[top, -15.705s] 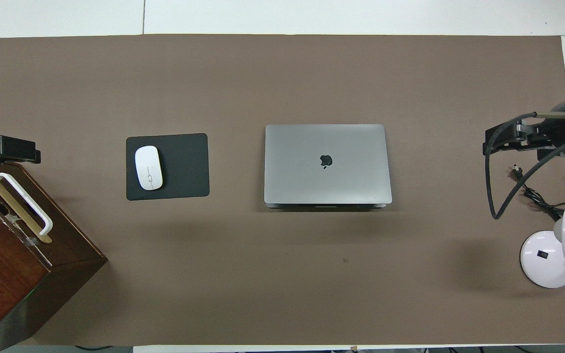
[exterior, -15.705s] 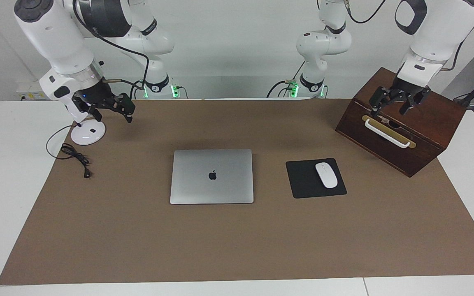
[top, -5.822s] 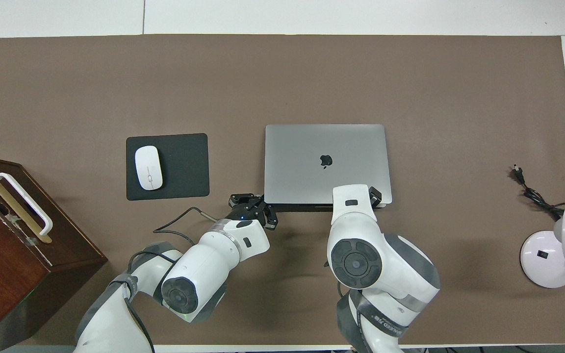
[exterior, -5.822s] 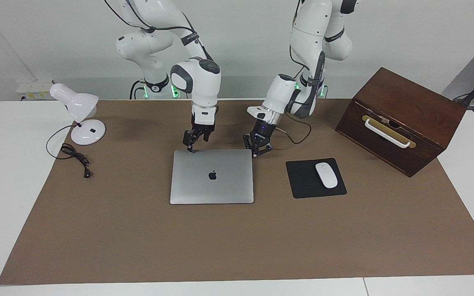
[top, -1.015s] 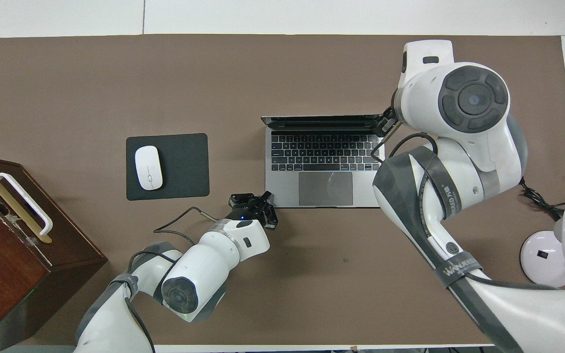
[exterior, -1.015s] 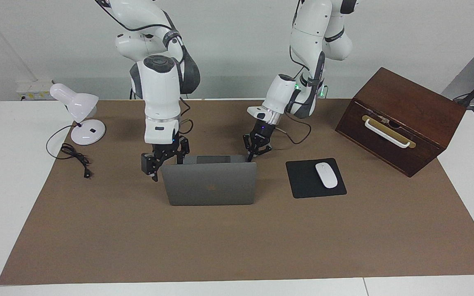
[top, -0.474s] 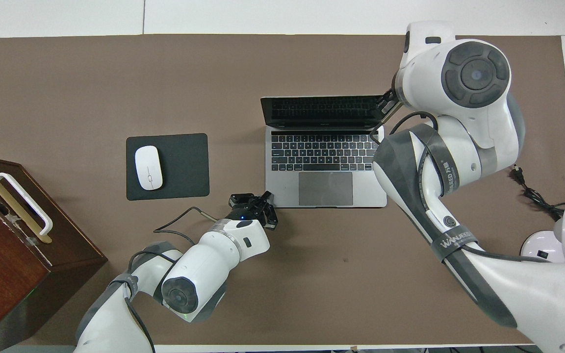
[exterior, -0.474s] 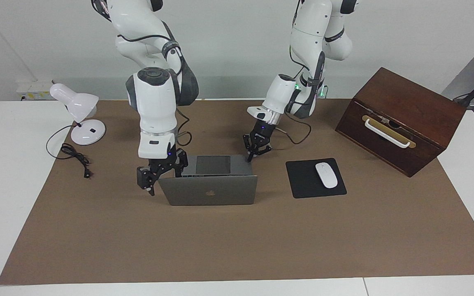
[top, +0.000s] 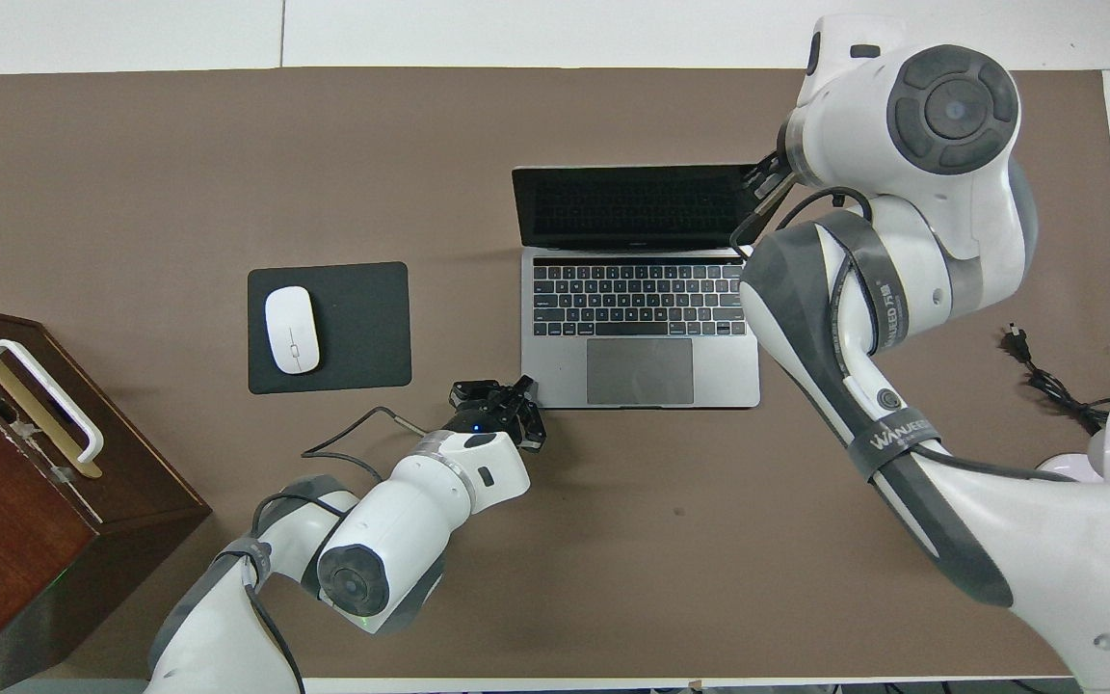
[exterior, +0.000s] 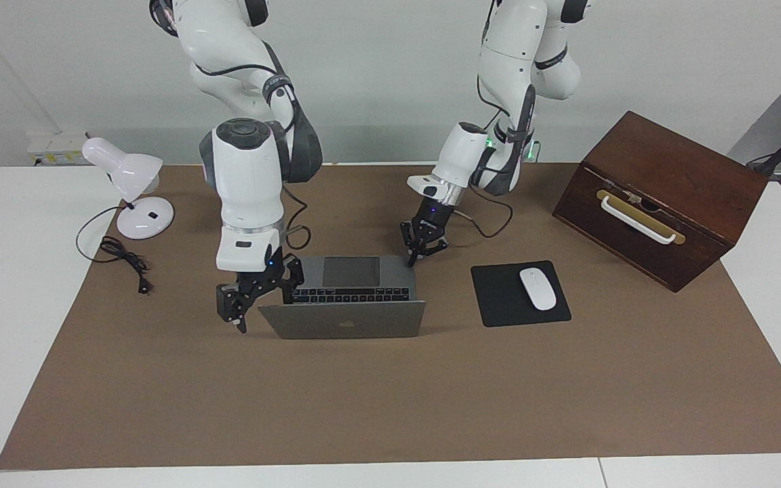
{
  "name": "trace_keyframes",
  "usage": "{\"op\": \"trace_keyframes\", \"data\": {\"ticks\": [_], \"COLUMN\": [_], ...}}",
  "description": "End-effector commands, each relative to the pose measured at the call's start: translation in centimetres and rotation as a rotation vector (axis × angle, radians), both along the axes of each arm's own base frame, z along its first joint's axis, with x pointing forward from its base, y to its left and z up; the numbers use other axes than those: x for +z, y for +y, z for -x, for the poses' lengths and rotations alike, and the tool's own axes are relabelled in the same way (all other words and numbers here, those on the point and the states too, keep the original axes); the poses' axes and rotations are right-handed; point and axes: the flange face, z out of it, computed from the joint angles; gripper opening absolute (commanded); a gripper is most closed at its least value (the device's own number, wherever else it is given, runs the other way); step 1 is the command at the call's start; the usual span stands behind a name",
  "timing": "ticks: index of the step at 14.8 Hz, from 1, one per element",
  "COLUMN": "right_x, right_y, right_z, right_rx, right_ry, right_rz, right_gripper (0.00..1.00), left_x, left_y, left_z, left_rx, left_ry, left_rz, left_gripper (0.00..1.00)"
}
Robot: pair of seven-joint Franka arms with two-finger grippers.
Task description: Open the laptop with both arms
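Mid-worktop, the laptop [exterior: 343, 308] stands open. Left gripper [exterior: 416, 254], pressed together, pins its base at seven o'clock; right gripper [exterior: 255, 298], seemingly spread, should ease the lid [top: 632, 207] back gently.

laptop [exterior: 343, 322] lid: was flat shut, now tipped open past upright, away from the robots; keyboard and trackpad bared.
right gripper [exterior: 255, 293]: carried from the lid's near edge out to its raised corner.
right arm [top: 902, 145]: swung farther over the worktop.
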Motion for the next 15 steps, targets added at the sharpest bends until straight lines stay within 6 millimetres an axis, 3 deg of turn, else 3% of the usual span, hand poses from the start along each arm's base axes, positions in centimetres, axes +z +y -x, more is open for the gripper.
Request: {"op": "trace_keyframes", "data": {"ticks": [1, 10, 13, 15], "right_x": [0.2, 6.3, 8.0, 9.6], "right_y": [0.7, -0.7, -1.9, -4.0], "right_z": [0.3, 4.7, 6.1, 7.4], "right_rx": [-0.005, -0.054, -0.075, -0.131], "right_ry": [0.065, 0.195, 0.237, 0.277], "right_rz": [-0.038, -0.051, -0.04, -0.038], "right_gripper": [1.0, 1.0, 1.0, 1.0], "left_x": [-1.7, -1.7, -1.5, -0.9], "left_y": [-0.3, -0.2, -0.2, -0.3], "left_z": [-0.5, -0.5, -0.7, -0.8], "left_rx": [-0.005, -0.003, 0.009, 0.016], "left_ry": [0.007, 0.007, 0.009, 0.003], "left_rz": [-0.015, -0.015, -0.005, 0.007], "left_gripper": [0.0, 0.0, 0.0, 0.0]}}
